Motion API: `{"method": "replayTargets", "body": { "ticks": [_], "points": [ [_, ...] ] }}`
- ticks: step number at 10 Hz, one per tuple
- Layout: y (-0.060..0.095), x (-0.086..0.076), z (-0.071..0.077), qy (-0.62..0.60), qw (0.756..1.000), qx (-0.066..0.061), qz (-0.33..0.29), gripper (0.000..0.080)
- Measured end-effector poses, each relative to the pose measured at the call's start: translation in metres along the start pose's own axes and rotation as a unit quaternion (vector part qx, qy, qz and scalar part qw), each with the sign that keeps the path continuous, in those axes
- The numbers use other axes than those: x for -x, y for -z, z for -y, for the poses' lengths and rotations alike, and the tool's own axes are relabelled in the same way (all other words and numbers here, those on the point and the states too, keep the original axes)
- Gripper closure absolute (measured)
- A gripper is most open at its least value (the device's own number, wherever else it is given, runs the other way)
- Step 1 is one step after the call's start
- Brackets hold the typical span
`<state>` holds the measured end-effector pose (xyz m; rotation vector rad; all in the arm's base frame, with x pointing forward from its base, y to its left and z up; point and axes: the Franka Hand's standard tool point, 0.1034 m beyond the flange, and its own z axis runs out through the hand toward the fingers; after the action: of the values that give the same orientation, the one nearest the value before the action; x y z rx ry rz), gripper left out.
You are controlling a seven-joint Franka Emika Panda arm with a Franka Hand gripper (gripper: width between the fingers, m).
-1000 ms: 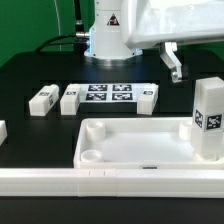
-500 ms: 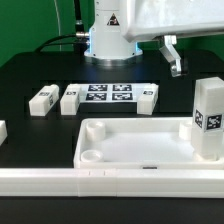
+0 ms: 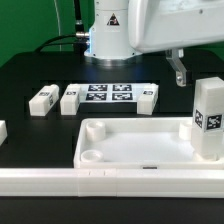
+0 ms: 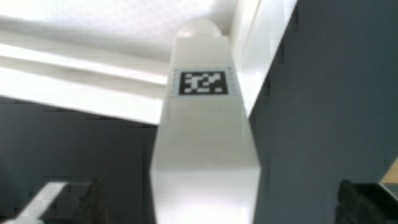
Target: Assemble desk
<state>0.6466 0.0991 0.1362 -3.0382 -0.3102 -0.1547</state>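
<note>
The white desk top [image 3: 130,129] lies tray-like at the front of the exterior view, with round sockets in its corners. One white leg [image 3: 208,118] with a tag stands upright at the top's right end. My gripper [image 3: 178,70] hangs above and just behind that leg. In the wrist view the leg [image 4: 210,120] runs between my dark fingers [image 4: 54,200], which stand wide apart at both sides, not touching it. My gripper [image 4: 214,208] is open and empty. Two loose legs [image 3: 42,99] [image 3: 70,99] lie at the back left.
The marker board [image 3: 108,96] lies flat behind the desk top, with a small tagged block [image 3: 148,97] at its right end. Another white part [image 3: 2,130] shows at the exterior view's left edge. A long white rail [image 3: 100,181] runs along the front. The arm's base [image 3: 108,30] stands at the back.
My gripper has moved toward the exterior view's right and slightly down, closer to the upright leg. The parts on the table have not moved.
</note>
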Motion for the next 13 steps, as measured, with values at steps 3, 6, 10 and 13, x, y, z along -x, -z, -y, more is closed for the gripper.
{"method": "replayTargets", "body": {
  "ticks": [3, 6, 10, 13],
  "points": [
    [-0.001, -0.005, -0.004, 0.001, 0.998, -0.011, 0.059, 0.015],
    [-0.001, -0.006, -0.008, -0.004, 0.998, -0.01, 0.056, 0.015],
    [-0.013, -0.007, -0.008, -0.004, 0.998, -0.011, 0.054, 0.015],
    [-0.015, -0.008, -0.008, -0.004, 0.998, -0.011, 0.055, 0.0271]
  ]
}}
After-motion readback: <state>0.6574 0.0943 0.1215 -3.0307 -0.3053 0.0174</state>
